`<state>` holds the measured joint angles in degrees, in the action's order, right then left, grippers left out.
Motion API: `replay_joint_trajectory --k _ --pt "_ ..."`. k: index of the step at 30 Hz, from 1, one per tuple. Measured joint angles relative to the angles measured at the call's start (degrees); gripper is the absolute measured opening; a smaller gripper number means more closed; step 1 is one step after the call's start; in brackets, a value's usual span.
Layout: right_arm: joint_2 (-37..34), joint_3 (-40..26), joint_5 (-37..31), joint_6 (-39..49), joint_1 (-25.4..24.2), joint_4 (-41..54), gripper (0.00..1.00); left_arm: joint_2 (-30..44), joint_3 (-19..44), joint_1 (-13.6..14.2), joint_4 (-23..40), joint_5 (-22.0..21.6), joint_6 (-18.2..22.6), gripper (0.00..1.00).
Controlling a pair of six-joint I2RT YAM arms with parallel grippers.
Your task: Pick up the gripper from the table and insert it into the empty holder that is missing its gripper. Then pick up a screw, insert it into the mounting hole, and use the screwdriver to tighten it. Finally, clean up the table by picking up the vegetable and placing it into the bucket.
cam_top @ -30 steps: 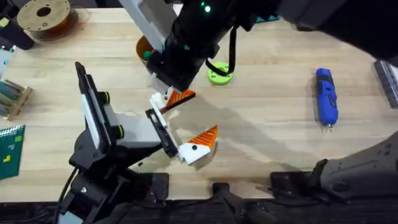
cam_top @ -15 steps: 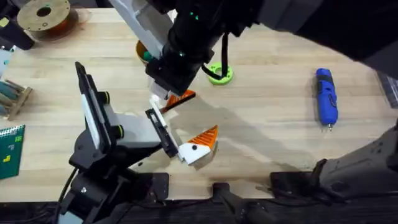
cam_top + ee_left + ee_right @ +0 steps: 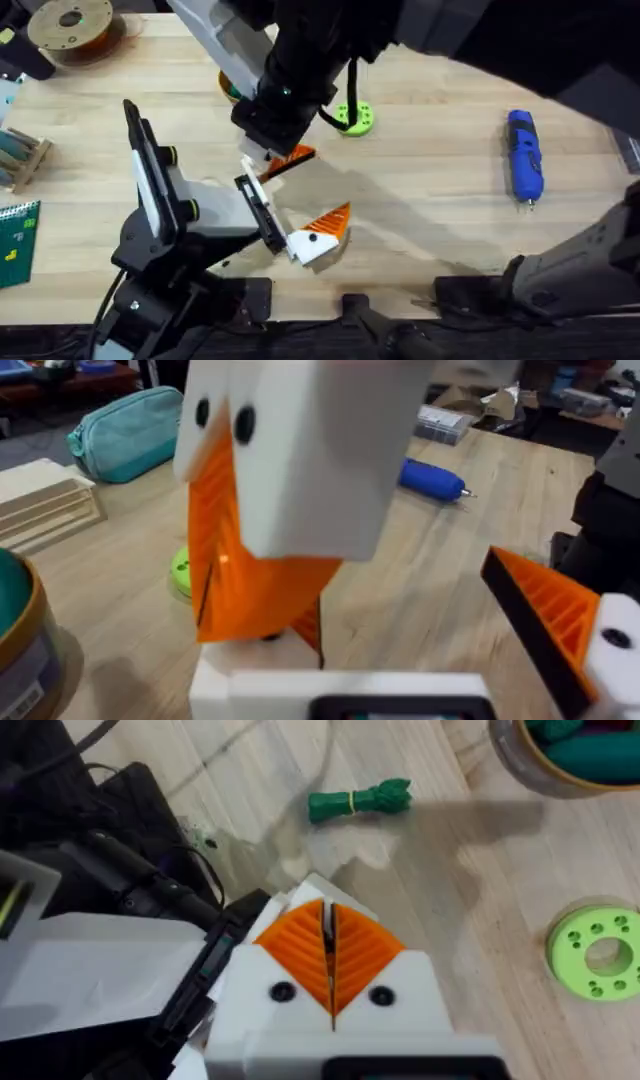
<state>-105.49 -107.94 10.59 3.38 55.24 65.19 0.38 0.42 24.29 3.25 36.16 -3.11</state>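
Pale wood-plank table (image 3: 440,200), matte, visible grain; cluttered room behind in left wrist view. Right gripper (image 3: 331,952) at upper centre of overhead frame: ribbed orange pads pressed together, closed, over white holder (image 3: 270,665) with orange finger fitted. Left gripper (image 3: 310,235) at centre: spread apart. Blue cylindrical screwdriver (image 3: 525,155) at right. Dark green vegetable (image 3: 358,799) near ochre bucket (image 3: 530,765).
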Motion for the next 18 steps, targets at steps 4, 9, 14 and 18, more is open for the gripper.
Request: replay_joint_trajectory --k 4,9,14,18 --pt "0.00 0.00 0.00 0.00 -0.01 0.00 0.006 0.00 0.01 0.00 0.00 0.02 -0.04 0.987" --pt "0.02 -0.02 -1.26 -0.40 -0.61 0.63 0.828 -0.02 -0.01 0.00 0.00 -0.28 -0.37 0.987" --pt "0.08 -0.02 -1.31 -0.40 -1.70 1.26 0.925 -0.02 0.01 0.00 -0.02 -0.19 -0.31 0.986" --pt "0.44 0.00 -0.46 -0.39 -2.78 3.76 0.925 -0.02 0.01 0.00 -0.02 0.02 0.22 0.987"
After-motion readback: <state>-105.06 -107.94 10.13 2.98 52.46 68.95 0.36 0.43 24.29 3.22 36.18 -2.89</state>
